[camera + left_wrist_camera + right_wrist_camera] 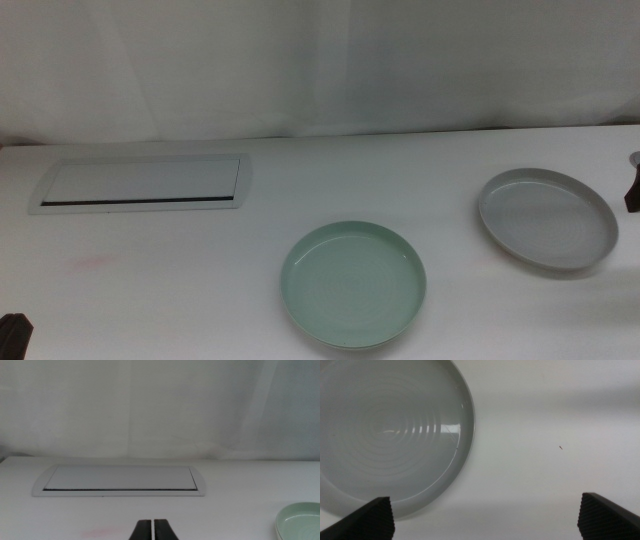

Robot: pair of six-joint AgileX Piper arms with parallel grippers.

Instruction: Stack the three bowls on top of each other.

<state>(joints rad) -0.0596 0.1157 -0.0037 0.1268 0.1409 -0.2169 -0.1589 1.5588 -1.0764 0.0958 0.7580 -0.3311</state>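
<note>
right tool (485, 515) spread wide beside grey bowl (385, 435); mint bowl (353, 284) apart.

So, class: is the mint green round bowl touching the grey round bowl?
Apart. The middle view shows bare white table between the mint green round bowl and the grey round bowl.

Grey bowl (385, 435): glazed ceramic look, glossy w/ ringed grooves inside. Mint green bowl (354, 284): smooth, soft sheen. Bench (180, 290): matt white, smooth. Backdrop (150, 405): white cloth, creased. Right pincer (485, 517) pads: dark, ribbed texture.
</note>
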